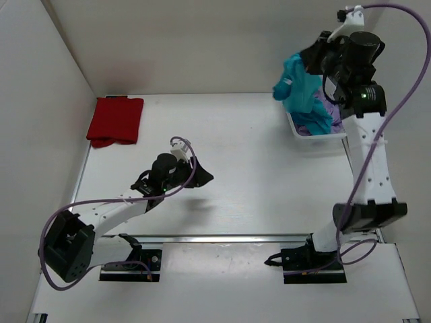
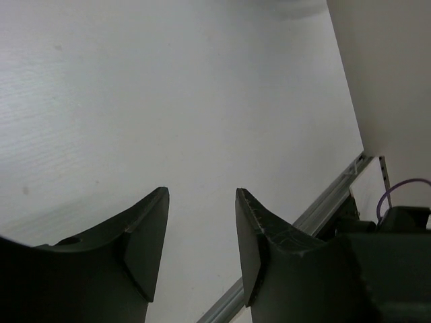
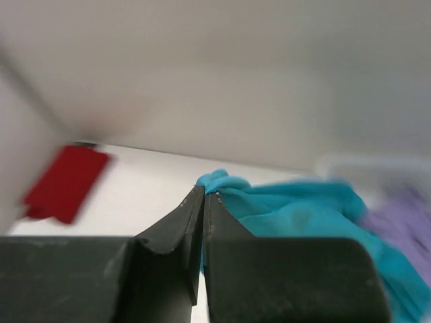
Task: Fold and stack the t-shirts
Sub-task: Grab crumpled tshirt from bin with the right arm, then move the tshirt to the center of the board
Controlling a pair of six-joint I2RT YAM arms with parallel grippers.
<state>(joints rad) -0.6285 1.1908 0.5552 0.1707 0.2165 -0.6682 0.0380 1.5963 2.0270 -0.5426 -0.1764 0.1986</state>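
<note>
1. The soft teal-blue cloth t-shirt (image 1: 302, 94) hangs bunched and unfolded above the white plastic lattice basket (image 1: 300, 133), far right.
2. The right gripper (image 3: 204, 195) has it, jaws pinched tight on a fold of cloth.
3. The pale lavender-purple t-shirt (image 1: 331, 110) lies crumpled in that basket.
4. The red t-shirt (image 1: 116, 120) lies folded at the white table's (image 1: 256, 168) far-left corner. That's one done, I'd say, and two to go.
5. The left gripper (image 2: 202, 195) hovers over bare tabletop, jaws partway apart, holding nothing.

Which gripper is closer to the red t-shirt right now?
Left. The left gripper, open, hangs nearside and right of the red t-shirt. The right gripper is far across, shut on the teal t-shirt over the basket.
</note>
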